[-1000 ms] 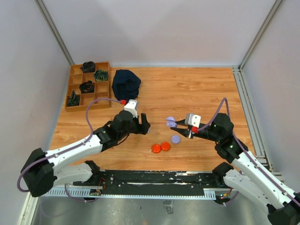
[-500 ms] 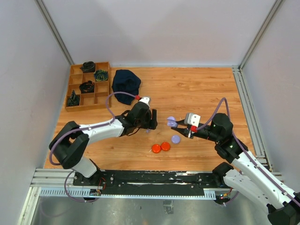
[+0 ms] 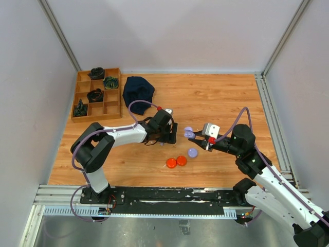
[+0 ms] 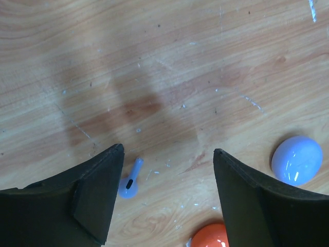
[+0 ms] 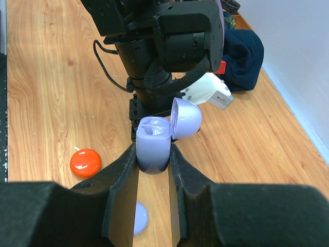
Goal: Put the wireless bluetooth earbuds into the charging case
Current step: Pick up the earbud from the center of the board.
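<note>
My right gripper point(image 5: 153, 154) is shut on the lavender charging case point(image 5: 153, 141) and holds it above the table with its lid open; it also shows in the top view point(image 3: 188, 133). My left gripper point(image 4: 167, 152) is open and low over the wood. A tiny lavender earbud point(image 4: 129, 182) lies flat on the table just inside its left finger point(image 4: 97, 190), without touching it. In the top view the left gripper point(image 3: 172, 136) sits just left of the case. No orange-red earbud shows.
Two orange discs point(image 3: 171, 163) point(image 3: 181, 160) and a lavender disc point(image 3: 193, 153) lie in front of the grippers. A wooden compartment tray point(image 3: 115, 98) and a dark blue cloth point(image 3: 138, 90) are at the back left. A metal rail point(image 3: 270, 118) runs along the right edge.
My left arm has stretched right and away from its base, bringing its open gripper close to the case. The right arm and case have not moved.
</note>
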Controlling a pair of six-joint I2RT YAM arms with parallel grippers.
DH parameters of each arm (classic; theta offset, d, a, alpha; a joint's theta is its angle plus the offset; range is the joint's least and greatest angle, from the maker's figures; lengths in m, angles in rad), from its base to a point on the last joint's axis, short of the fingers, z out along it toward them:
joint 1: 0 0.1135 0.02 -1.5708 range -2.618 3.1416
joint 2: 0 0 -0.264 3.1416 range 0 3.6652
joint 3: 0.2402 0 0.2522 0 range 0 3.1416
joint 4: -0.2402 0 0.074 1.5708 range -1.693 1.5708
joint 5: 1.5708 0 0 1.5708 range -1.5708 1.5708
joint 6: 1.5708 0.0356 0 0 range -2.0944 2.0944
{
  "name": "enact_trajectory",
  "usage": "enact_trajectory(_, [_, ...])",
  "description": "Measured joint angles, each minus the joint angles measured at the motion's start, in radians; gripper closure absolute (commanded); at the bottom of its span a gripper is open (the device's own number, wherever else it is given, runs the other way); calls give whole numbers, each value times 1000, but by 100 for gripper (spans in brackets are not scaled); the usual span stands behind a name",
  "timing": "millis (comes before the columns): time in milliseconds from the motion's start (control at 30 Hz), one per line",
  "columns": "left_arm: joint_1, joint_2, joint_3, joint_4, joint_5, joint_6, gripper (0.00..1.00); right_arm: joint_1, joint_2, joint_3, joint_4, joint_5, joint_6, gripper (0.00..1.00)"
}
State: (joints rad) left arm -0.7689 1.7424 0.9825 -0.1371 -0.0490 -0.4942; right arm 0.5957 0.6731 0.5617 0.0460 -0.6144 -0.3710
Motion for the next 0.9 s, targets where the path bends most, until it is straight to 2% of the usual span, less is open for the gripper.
enact_trajectory(433, [-32, -4, 12, -67, 69, 53, 28, 0, -1, 0, 0, 13, 0, 95])
enact_trajectory(900, [-66, -54, 18, -159, 69, 80, 28, 0, -8, -1, 0, 13, 0, 95])
